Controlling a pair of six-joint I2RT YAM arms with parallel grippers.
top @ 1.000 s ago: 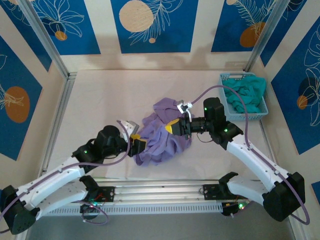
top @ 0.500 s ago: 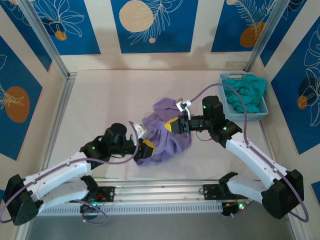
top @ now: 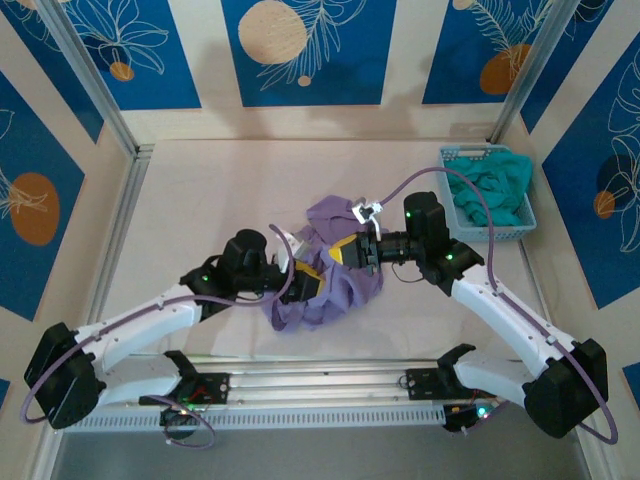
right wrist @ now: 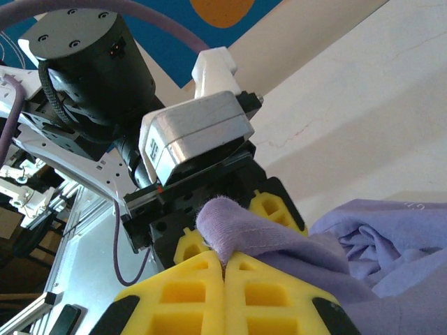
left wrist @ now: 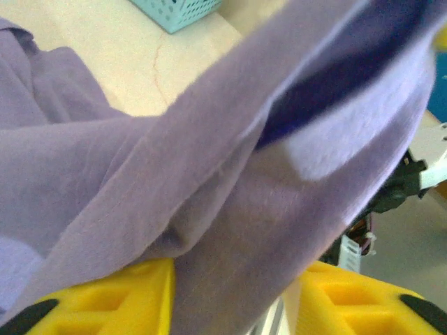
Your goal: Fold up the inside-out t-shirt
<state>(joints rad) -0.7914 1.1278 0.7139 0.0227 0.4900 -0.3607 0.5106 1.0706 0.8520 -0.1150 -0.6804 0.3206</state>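
The left gripper (top: 306,283) is now moved into the bunched lavender t-shirt (top: 335,222), its grip uncertain; an edge is clamped in the right gripper (top: 347,252), readying spreading.

Matt, slightly fuzzy cloth t-shirt (top: 345,290)

The left arm (top: 150,320) stretches low from its base at the near left, forearm angled inward to the right, and its wrist (top: 245,265) sits close to the middle. The left jaws stand apart, with yellow pads (left wrist: 105,307) on either side of a fold of the inside-out t-shirt (top: 335,290), not clamped on it. The right arm (top: 505,310) reaches up from the near right and bends inward, so its wrist (top: 425,228) points left. The right jaws are pressed together, pinching an edge of the cloth between their yellow pads (right wrist: 202,289).
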